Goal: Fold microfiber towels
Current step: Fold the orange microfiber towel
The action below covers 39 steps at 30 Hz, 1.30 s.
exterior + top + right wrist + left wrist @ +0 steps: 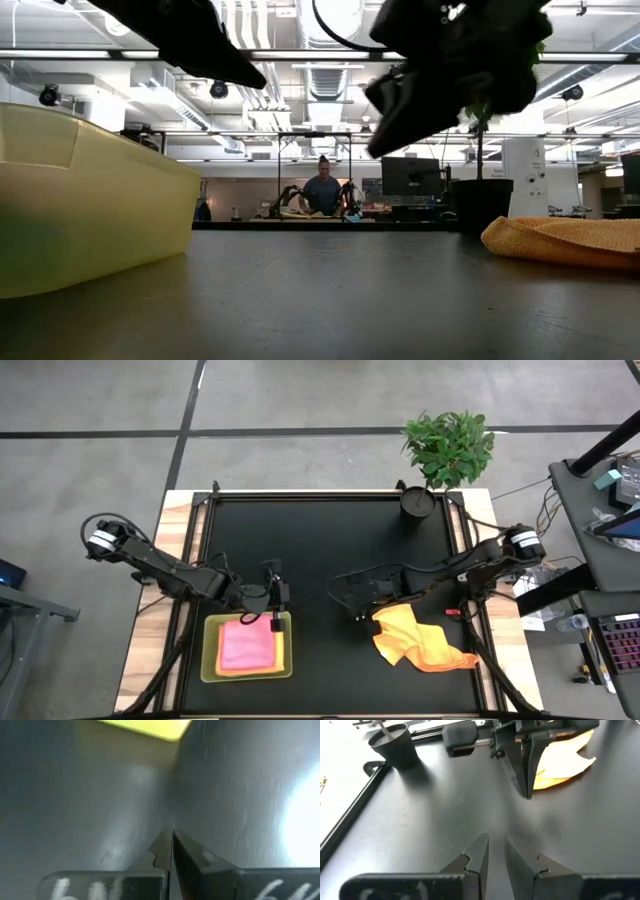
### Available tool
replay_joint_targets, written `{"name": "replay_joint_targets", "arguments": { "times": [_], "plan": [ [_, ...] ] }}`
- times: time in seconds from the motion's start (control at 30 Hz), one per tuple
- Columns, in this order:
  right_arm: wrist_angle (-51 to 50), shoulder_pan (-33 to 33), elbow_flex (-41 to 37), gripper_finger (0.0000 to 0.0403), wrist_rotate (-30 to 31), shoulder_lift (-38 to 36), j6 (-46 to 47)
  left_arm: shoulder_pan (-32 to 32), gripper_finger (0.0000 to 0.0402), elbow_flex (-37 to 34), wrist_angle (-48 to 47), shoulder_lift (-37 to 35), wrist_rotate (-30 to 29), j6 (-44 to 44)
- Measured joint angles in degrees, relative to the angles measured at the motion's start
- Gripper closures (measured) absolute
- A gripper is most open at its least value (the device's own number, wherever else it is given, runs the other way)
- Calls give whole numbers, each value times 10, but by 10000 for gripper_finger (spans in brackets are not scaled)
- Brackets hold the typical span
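Note:
A pink towel (245,643) lies folded on top of others in the lime-green tray (209,660) at the table's near left. An orange-yellow towel (420,640) lies crumpled on the table at the near right, and shows in the low view (570,240) too. My left gripper (286,598) hangs above the tray's far right corner, pointing toward the table's right. Its fingers (496,840) stand a little apart with nothing between them. My right gripper (340,596) hangs over bare table left of the orange-yellow towel, shut (172,834) and holding nothing.
A black pot (418,502) with a green plant stands at the table's far right corner. The dark mat between the two grippers and toward the far edge is bare. The tray's wall (90,215) rises at the near left.

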Motion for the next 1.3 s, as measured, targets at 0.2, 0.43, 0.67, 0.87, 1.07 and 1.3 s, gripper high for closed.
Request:
{"name": "replay_joint_targets", "arguments": {
  "times": [0.2,0.43,0.67,0.87,1.07,1.3],
  "plan": [
    [-162,4,11,369,-3,-28,122,1,355,0,0,2,-7,5],
    [-326,44,50,287,-4,-31,205,4,355,0,0,2,-8,5],
    [-392,68,42,229,-5,-30,220,4,355,0,0,2,-9,5],
    [-310,67,16,220,2,-14,188,4,355,0,0,2,-9,5],
    [-262,63,6,229,2,18,152,4,355,0,0,2,-9,5],
    [-228,59,5,232,1,51,134,4,355,0,-1,2,-9,5]
  ]
}}
